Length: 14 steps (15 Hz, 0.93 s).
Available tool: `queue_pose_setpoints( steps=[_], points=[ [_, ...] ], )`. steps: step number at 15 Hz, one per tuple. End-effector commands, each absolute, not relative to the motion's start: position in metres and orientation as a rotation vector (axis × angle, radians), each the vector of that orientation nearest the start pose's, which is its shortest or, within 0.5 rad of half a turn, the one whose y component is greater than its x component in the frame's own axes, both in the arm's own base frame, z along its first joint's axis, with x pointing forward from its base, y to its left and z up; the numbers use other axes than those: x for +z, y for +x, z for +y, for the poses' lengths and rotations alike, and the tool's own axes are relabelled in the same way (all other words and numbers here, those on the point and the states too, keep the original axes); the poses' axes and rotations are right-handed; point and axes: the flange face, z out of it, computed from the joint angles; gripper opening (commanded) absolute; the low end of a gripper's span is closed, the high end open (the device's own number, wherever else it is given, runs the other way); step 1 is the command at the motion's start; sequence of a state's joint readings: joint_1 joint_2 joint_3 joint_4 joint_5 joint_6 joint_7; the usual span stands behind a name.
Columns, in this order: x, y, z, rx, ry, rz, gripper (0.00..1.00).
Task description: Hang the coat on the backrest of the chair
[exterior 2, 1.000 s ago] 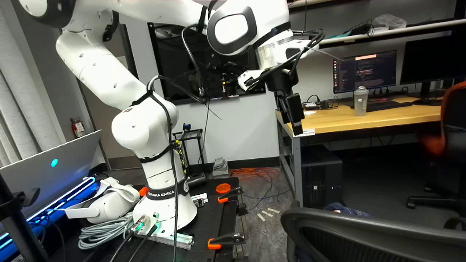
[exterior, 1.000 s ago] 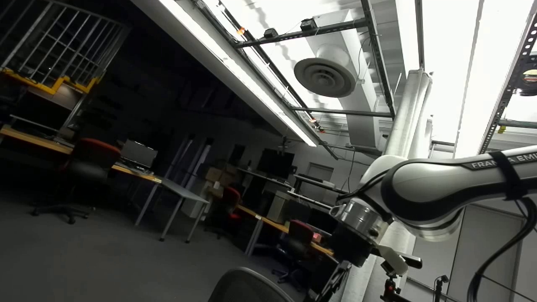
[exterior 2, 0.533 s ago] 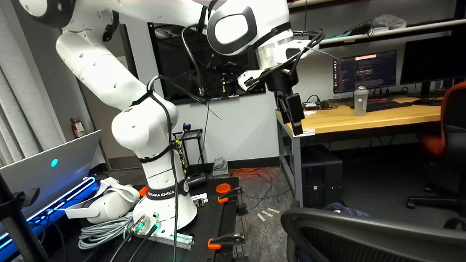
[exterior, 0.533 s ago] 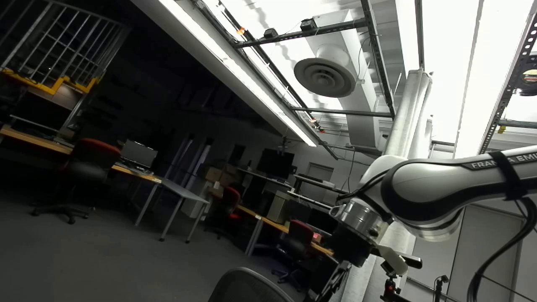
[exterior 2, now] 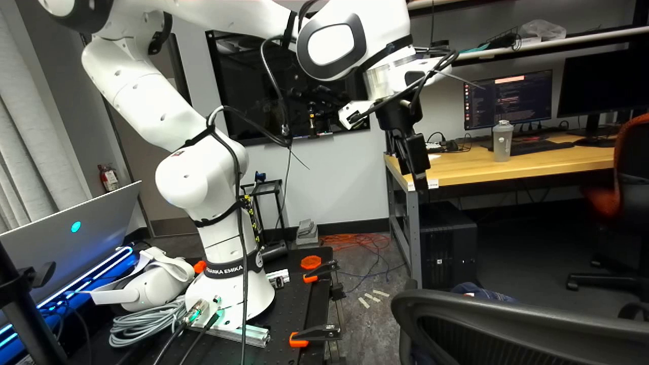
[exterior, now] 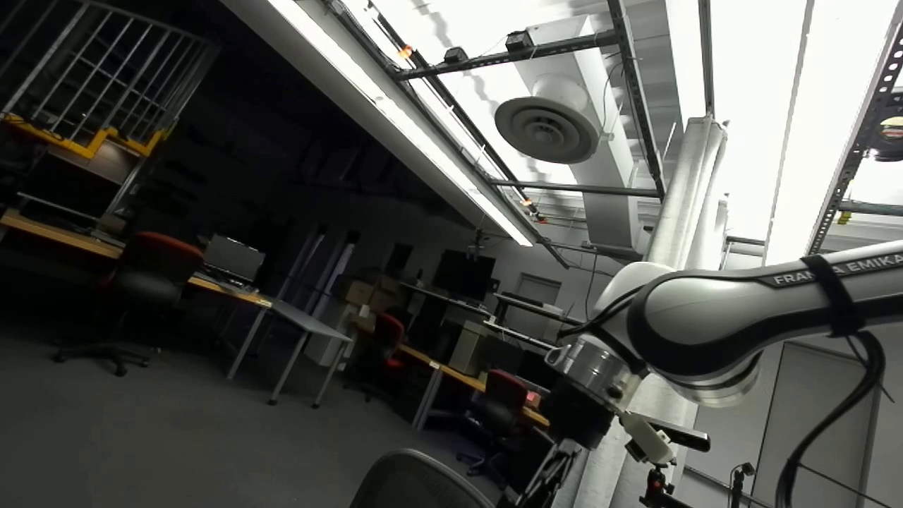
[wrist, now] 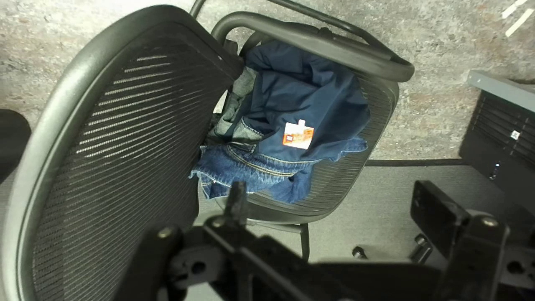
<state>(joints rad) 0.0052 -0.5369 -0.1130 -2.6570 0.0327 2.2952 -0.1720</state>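
Note:
The coat [wrist: 309, 104] lies crumpled on the seat of the chair [wrist: 355, 179] in the wrist view, dark blue lining and a white-orange tag upward, denim edge toward me. A bit of the coat [exterior 2: 484, 293] shows behind the backrest in an exterior view. The dark mesh backrest [wrist: 125, 138] stands at the left of the wrist view; its top shows in both exterior views [exterior: 416, 480] [exterior 2: 507, 317]. My gripper [wrist: 330, 196] is open and empty, its fingers wide apart. In an exterior view the gripper [exterior 2: 418, 177] points down, above and apart from the chair and coat.
A chair armrest [wrist: 317, 46] curves beside the coat. A wooden desk [exterior 2: 527, 165] with a bottle [exterior 2: 502, 142] and a computer tower [exterior 2: 448, 248] below stands behind the gripper. An orange-black office chair [exterior 2: 628, 172] is at the right. Clamps [exterior 2: 319, 333] sit on the robot table's edge.
Over the last half second the arm and gripper have shifted slightly, to the right in an exterior view and to the left in an exterior view. The chair and coat have not moved.

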Motion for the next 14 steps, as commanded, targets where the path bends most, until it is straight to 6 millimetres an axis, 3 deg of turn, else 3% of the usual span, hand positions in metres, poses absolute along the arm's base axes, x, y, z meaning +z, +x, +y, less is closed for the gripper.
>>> queue_pose_setpoints(
  steps=[1,8,9,10,14],
  points=[
    [0.414,0.422,-0.038,-0.246,-3.084,0.005,1.0],
    [0.383,0.478,-0.037,-0.191,-3.098,0.134,1.0],
    [0.384,0.482,-0.038,-0.205,-3.089,0.127,1.0],
    [0.385,0.464,-0.037,-0.179,-3.099,0.101,1.0],
    [0.38,0.477,-0.038,-0.176,-3.098,0.108,1.0]
  ],
)
